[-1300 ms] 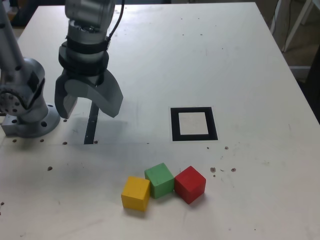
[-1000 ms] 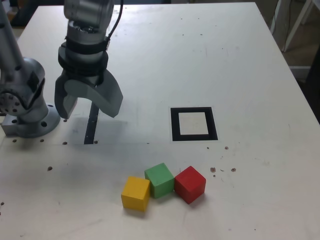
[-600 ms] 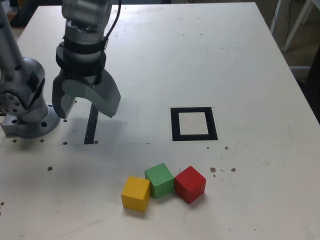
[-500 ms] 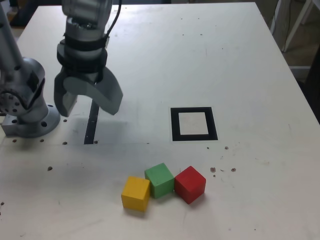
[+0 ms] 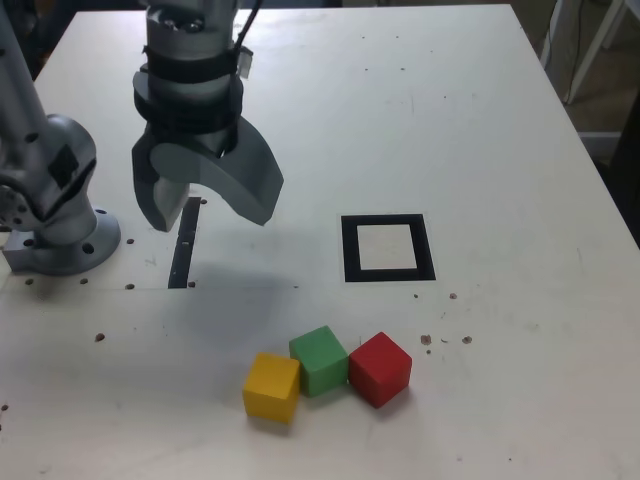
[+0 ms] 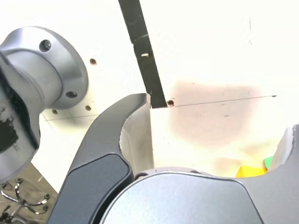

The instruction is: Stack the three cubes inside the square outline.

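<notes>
Bare bench point(image 5: 330, 130) is seen all round the square outline point(image 5: 388, 248). The yellow cube point(image 5: 271, 385), green cube point(image 5: 320, 360) and red cube point(image 5: 380, 368) are packed touching, so side access is blocked between them.

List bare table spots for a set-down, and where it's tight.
Free: the wide stretch beyond the square outline toward the far edge, and the strip at the exterior view's right of it. Tight: the near edge, where yellow cube, green cube and red cube cluster, and under the open gripper.
</notes>
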Robot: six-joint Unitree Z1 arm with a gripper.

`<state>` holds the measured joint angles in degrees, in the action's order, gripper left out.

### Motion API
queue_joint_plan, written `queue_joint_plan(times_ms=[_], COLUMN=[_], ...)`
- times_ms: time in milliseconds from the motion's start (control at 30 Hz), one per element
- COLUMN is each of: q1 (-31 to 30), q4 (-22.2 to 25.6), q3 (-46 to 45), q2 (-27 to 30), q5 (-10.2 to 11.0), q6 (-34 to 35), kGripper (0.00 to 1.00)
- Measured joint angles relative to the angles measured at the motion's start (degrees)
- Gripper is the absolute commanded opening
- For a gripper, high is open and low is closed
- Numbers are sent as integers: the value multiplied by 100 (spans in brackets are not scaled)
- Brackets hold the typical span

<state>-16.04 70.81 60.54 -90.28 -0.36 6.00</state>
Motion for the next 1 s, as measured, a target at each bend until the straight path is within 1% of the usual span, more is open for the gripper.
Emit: queue_joint_plan(times_ms=[67, 167, 267, 367, 467, 667, 833, 1000], q1=[-308, -490, -698, -921, -1135, -1533, -1767, -1878], q4=[206, 392, 678, 991, 1170, 1573, 2015, 2138], q3=[378, 774, 1240, 1709, 2158, 2913, 3696, 4349], q2=[-169, -361, -519, -767, -950, -1358, -1879, -2355], q5=[-4, -4, 22, 52, 37, -210, -487, -628], q6=[211, 408, 646, 949, 1306, 2320, 3242, 4148], kGripper=[96, 95, 95, 95, 95, 97, 99, 100])
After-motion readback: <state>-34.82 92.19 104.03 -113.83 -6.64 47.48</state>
